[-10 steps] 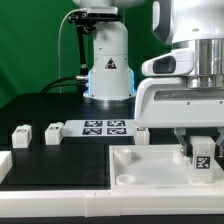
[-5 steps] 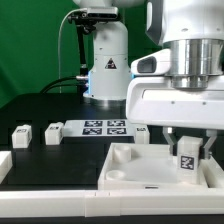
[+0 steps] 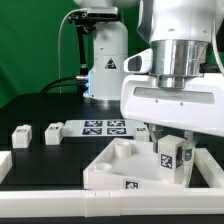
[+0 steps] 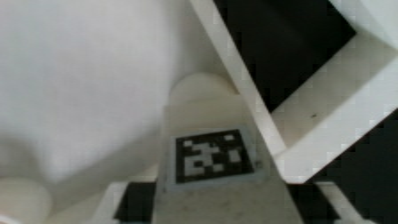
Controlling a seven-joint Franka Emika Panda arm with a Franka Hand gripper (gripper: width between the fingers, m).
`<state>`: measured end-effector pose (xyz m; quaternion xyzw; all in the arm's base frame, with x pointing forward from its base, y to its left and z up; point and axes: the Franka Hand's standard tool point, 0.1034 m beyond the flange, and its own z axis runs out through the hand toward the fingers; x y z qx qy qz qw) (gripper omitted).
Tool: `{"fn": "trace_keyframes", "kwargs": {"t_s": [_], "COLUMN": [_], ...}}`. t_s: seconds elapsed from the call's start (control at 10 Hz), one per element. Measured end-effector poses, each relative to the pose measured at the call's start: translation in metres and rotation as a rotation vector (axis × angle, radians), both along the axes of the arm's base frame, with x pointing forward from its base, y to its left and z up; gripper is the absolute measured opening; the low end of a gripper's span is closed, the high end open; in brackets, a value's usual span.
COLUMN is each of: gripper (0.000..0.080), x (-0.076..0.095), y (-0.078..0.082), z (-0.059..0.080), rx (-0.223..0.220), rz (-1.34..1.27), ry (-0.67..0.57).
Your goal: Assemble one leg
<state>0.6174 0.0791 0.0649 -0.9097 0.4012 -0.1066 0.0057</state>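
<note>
- The gripper is seen low over the exterior view's right side, its fingers closed on the leg, which is held between them above the panel.
- In the wrist view the leg is shown running straight away from the camera, its tagged face turned toward the lens and dark finger pads visible on either side of its near end.
- The leg's long axis is judged to be roughly vertical but tilted, the tagged face being turned toward the exterior camera and slightly askew.
- The large white panel is seen beneath the leg, and it appears to lie flat, turned at an angle; whether the leg's far end is already touching the panel cannot be told.
- The step in hand is judged to be the seating of the leg into a corner socket of the panel, not yet finished.
- The next move is judged to call for the leg to be brought square to the socket, pressed down and possibly turned, with the panel kept from shifting.
- Farther out on the bench, two loose legs are seen lying near each other at the exterior view's left.
- The marker board lies beside them, toward the middle.
</note>
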Motion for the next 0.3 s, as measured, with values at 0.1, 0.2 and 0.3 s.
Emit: {"fn": "trace_keyframes", "kwargs": {"t_s": [0.1,0.2,0.3], "gripper": [0.0316,0.0559,0.0631], "x": [0.0000,0.0000,-0.0001], "y": [0.0000,0.0001,0.0001], "z": [0.0000,-0.0001,-0.0001], "rx": [0.000,0.000,0.000], "rz": [0.000,0.000,0.000], "ry": [0.000,0.000,0.000]}}
